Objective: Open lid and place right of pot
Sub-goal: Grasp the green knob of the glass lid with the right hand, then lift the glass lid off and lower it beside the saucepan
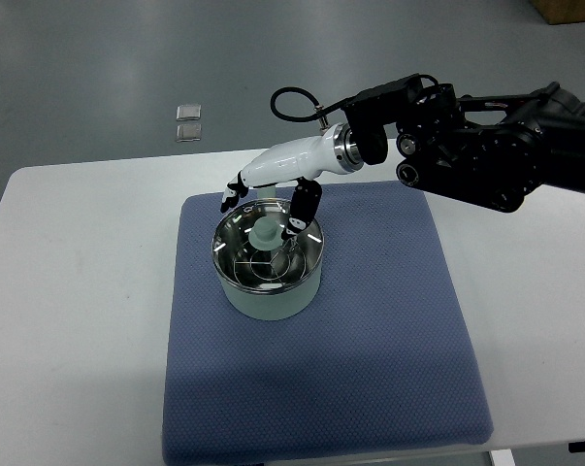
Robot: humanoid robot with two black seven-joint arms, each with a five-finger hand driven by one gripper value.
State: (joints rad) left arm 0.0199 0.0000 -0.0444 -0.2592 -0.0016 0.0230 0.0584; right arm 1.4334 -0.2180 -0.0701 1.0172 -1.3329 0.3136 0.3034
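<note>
Right hand [273,189] poised just above glass lid [268,254] still on pot [269,291], fingers [305,206] spread loosely around knob [266,233], gripping nothing; blue mat [370,340] on white desk [79,320]

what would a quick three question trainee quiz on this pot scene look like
1. True or false: the glass lid with the pale green knob is still on the pale green round pot.
2. Which hand is over the pot? A) left B) right
3. Fill in: the pot stands on a blue textured ____ spread on the white table.

Key:
1. True. The lid sits on the rim.
2. B. The white right hand reaches in from the right edge, fingers spread around the knob, not clearly gripping it yet.
3. mat
</note>
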